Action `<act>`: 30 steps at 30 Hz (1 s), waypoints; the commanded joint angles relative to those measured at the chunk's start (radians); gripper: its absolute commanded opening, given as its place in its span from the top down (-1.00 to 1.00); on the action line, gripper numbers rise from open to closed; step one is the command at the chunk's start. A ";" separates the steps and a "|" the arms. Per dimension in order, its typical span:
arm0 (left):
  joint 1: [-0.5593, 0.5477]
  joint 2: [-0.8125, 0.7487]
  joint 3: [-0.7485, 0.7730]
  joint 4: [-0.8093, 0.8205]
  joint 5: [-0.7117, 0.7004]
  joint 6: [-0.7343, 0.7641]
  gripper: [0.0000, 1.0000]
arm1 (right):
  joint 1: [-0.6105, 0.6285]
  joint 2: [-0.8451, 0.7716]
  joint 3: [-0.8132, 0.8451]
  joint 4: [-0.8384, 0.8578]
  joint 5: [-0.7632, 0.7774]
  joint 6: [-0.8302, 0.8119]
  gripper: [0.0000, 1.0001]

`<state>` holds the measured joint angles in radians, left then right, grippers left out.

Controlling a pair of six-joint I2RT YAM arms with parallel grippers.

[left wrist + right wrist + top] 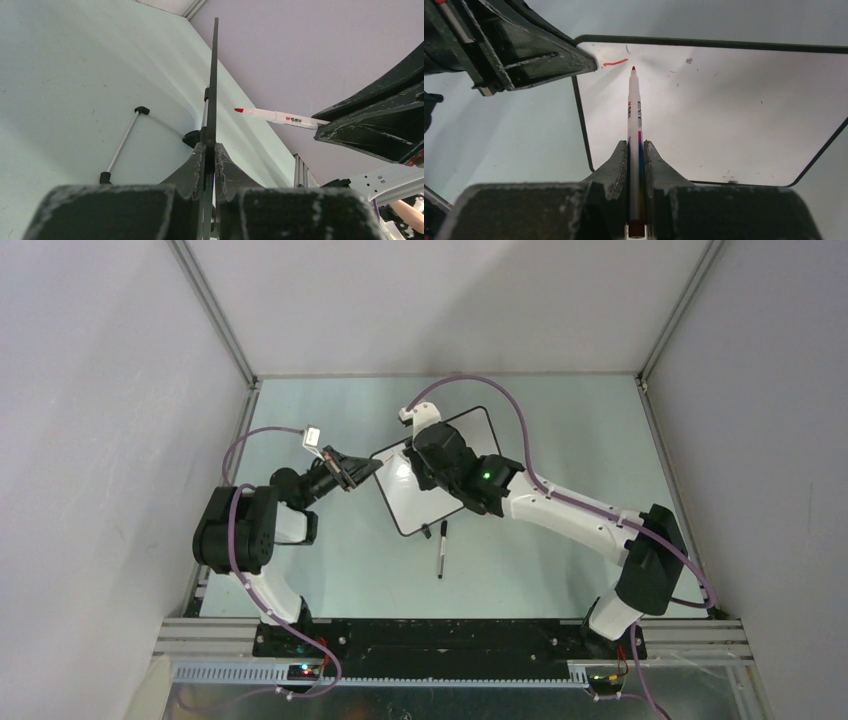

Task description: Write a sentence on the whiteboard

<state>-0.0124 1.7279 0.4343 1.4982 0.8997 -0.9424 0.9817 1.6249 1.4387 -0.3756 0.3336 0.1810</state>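
The whiteboard (410,508) lies tilted mid-table, its black frame clamped at the left corner by my left gripper (355,472). In the left wrist view the whiteboard (215,75) shows edge-on, with the left gripper (210,146) shut on it. My right gripper (415,458) hovers over the board, shut on a white marker (634,115). The marker's red tip sits close to the whiteboard (724,110) near its upper left corner. Of the sentence, only one short red stroke (615,63) shows there. The same marker (280,117) appears beside the board's edge.
A thin white pen with black ends (441,550) lies on the table just below the board. Grey walls and metal rails enclose the pale green table (560,430).
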 commanded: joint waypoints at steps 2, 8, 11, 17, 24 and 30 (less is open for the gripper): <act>-0.015 -0.018 0.009 0.033 0.038 0.002 1.00 | 0.004 -0.031 0.002 0.070 -0.031 -0.020 1.00; -0.015 -0.018 0.009 0.033 0.037 0.002 1.00 | 0.011 -0.004 0.024 0.059 -0.042 -0.025 1.00; -0.017 -0.017 0.009 0.033 0.037 0.002 1.00 | 0.012 0.010 0.033 0.054 -0.042 -0.025 1.00; -0.017 -0.016 0.011 0.033 0.036 0.001 1.00 | 0.014 0.036 0.051 0.041 -0.044 -0.027 1.00; -0.018 -0.013 0.013 0.033 0.037 -0.001 1.00 | 0.014 0.055 0.065 0.035 -0.045 -0.029 1.00; -0.019 -0.011 0.015 0.033 0.037 -0.001 1.00 | 0.015 0.056 0.073 0.033 -0.045 -0.031 1.00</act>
<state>-0.0132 1.7279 0.4343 1.4982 0.9012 -0.9428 0.9913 1.6775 1.4570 -0.3565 0.2874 0.1623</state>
